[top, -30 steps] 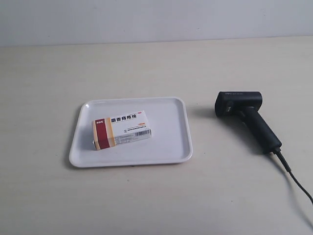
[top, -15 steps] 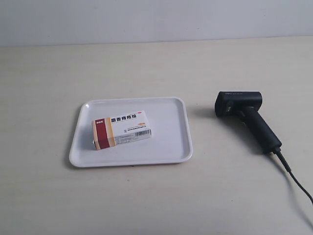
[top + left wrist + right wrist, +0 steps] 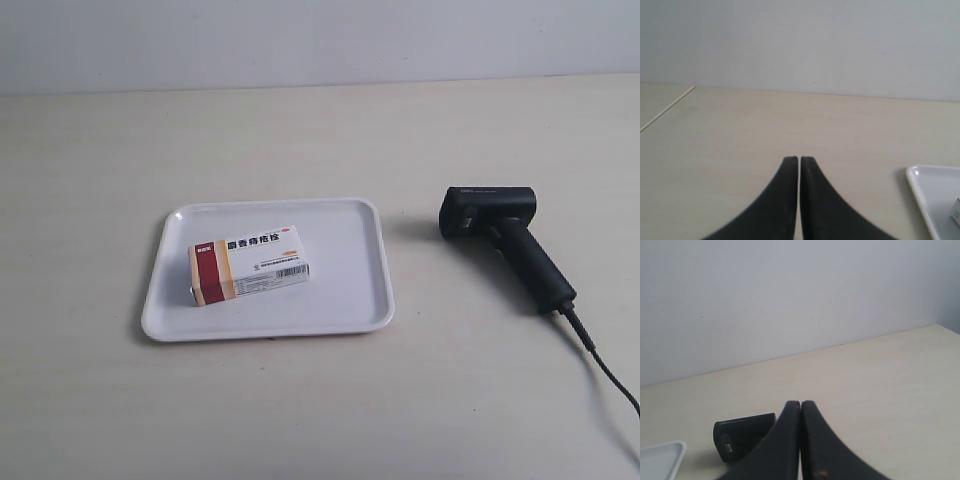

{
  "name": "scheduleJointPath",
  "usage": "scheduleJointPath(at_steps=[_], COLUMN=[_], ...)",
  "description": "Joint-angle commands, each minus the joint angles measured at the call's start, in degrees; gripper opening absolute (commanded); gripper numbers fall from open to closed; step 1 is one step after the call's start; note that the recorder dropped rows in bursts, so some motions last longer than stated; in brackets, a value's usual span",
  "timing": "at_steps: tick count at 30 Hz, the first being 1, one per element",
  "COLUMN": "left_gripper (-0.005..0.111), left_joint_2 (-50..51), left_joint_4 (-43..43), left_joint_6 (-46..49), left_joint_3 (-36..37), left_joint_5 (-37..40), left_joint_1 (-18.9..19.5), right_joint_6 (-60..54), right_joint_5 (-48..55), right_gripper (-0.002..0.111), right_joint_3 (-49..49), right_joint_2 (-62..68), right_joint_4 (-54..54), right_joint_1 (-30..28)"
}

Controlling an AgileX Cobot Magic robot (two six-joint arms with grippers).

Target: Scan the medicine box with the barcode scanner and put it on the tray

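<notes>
both sets of fingers are pressed closed on nothing: the left gripper (image 3: 799, 159) and the right gripper (image 3: 800, 402) hang over bare table. nothing has moved in the last second. the medicine box (image 3: 248, 264) already lies inside the tray (image 3: 362, 300), left of middle in the frame. the barcode scanner (image 3: 505, 242) lies at the right, alone, so the job looks done. the table (image 3: 300, 140) is pale wood by a plain white wall (image 3: 320, 40).
</notes>
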Motion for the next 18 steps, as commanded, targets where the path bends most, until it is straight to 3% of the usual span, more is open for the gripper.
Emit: scheduleJointPath(at_steps=[1,18], left_gripper=[0.004,0.004], left_joint_2=[-0.36,-0.36], left_joint_4=[-0.54,-0.54], left_joint_6=[0.00,0.00], left_joint_3=[0.03,0.03], left_joint_5=[0.02,0.02], left_joint_1=[-0.35,-0.35], right_joint_6=[0.00,0.00], right_joint_5=[0.17,0.17], right_gripper=[0.000,0.000], right_joint_3=[0.26,0.26], right_joint_2=[-0.34,-0.34], right_joint_4=[-0.24,-0.24], right_joint_1=[-0.30,-0.30])
